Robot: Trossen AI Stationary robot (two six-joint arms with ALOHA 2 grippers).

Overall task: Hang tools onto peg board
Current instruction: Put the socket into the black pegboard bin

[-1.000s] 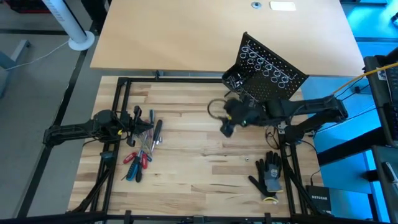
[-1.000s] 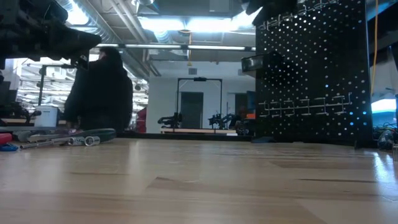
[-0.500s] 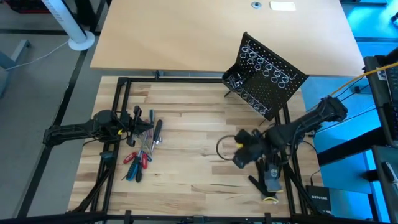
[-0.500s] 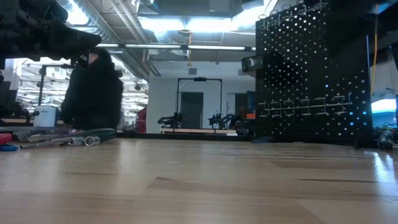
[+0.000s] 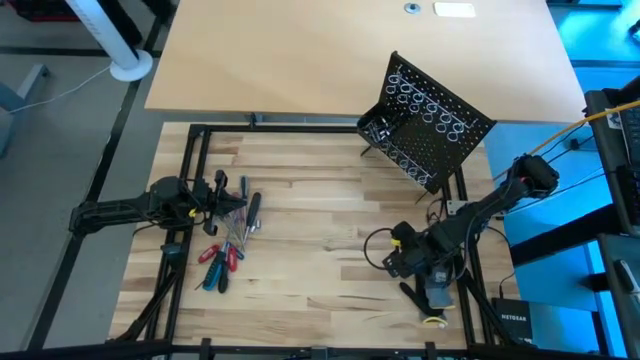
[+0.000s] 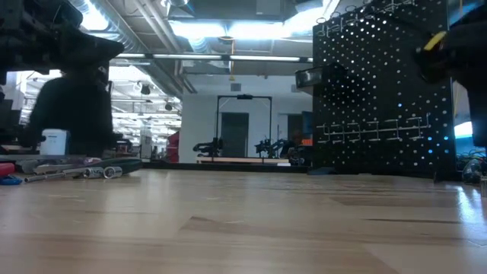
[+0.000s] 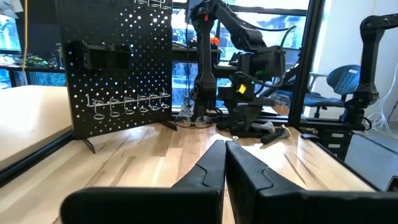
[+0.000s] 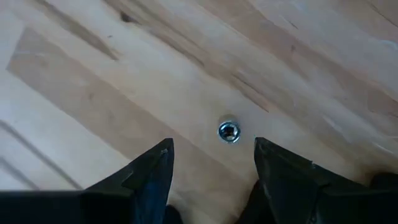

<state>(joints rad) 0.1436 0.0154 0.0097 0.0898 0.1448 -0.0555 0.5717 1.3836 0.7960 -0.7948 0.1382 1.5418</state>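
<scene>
R gripper [image 8: 211, 165] hovering over small silver bit [image 8: 229, 131] on table [image 5: 300, 230], jaws spread, nothing held. L gripper [image 7: 224, 163] idling by tools [image 5: 228, 240] at left, jaws pressed together.

Bright ceiling strip lights [image 6: 228, 30] glare in the low view — foreground tabletop [image 6: 243, 236] soft, blurred.

- One black peg board [image 5: 428, 125] stands at the far right side of the table [image 5: 300, 210].
- One pile of tools [image 5: 228, 238] lies near the left edge. How many tools are in it is hard to tell.
- One small silver bit [image 8: 229, 131] lies alone on the wood.
- One glove [image 5: 437, 297] lies near the front right corner.
- Two robot arms.
</scene>
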